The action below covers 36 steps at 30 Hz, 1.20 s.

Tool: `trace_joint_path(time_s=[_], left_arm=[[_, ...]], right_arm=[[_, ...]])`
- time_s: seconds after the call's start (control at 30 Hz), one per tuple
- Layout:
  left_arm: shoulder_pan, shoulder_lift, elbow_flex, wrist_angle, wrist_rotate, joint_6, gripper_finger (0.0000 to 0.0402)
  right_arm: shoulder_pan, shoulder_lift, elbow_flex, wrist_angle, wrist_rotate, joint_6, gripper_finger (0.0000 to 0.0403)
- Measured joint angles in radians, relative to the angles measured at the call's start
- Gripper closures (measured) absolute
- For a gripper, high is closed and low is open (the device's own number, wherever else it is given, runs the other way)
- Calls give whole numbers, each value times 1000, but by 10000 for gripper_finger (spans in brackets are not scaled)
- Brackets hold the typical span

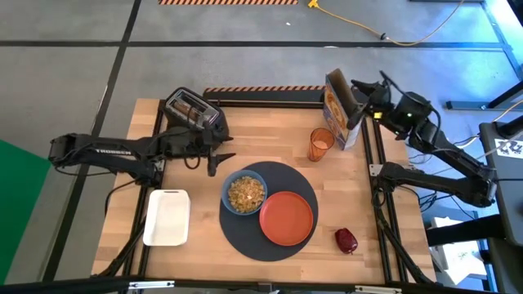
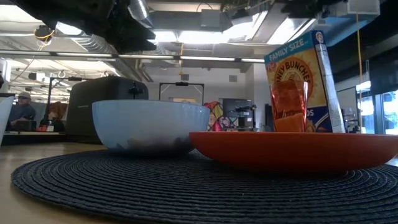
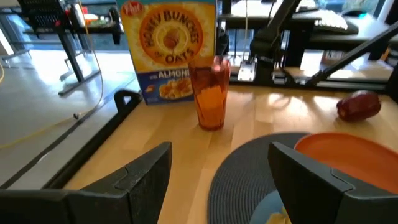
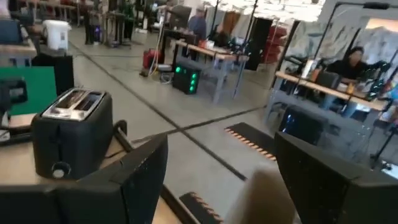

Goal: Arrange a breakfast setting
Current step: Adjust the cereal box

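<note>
On the pale wooden worktop (image 1: pixel 196 261) lies a large round dark-grey woven mat (image 1: pixel 249 237), near the middle and toward the front edge. Two dishes sit on it, touching or nearly so: a round orange plate (image 1: pixel 287 218) on the right half and a blue bowl (image 1: pixel 245 193) filled with cereal on the left half. In the low view the bowl (image 2: pixel 149 126) stands just left of the plate's rim (image 2: pixel 292 149).

Behind the mat, at the back right, a yellow cereal box (image 1: pixel 339 108) stands upright with a translucent orange cup (image 1: pixel 320 144) just in front of it; the left wrist view shows the cup (image 3: pixel 209 92) upright before the box (image 3: pixel 169 50). A black two-slot toaster (image 1: pixel 194 111) stands at the back left corner, and a white rectangular tray (image 1: pixel 167 217) lies at the front left, apart from the mat. A small dark-red fruit (image 1: pixel 346 240) rests on bare wood just right of the mat, near the plate.

The left claw (image 1: pixel 219 157) hangs beside the toaster, behind the bowl, its fingers (image 3: pixel 140 180) spread wide with nothing between them. The right claw (image 1: pixel 357 96) sits at the back right by the top of the box; its fingers (image 4: pixel 134 177) look wide apart, though whether they touch the box I cannot tell. People show in the room beyond.
</note>
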Motion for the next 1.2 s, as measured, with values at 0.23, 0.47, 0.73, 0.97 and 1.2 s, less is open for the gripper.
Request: trace_joint_path(time_s=[0.23, 0.47, 0.73, 0.97, 1.2], left_arm=[[0, 88, 0, 34, -16, -1, 140], [0, 119, 0, 95, -16, 1, 140], [0, 119, 0, 101, -16, 1, 140], [0, 119, 0, 107, -24, 1, 140], [0, 119, 0, 117, -47, 1, 140]], right_arm=[[0, 9, 3, -83, 15, -12, 119], [0, 11, 1, -209, 89, 6, 119], [0, -49, 34, -208, -38, 27, 119], [0, -6, 112, -500, -140, 3, 119], [23, 57, 130, -583, -226, 7, 134]])
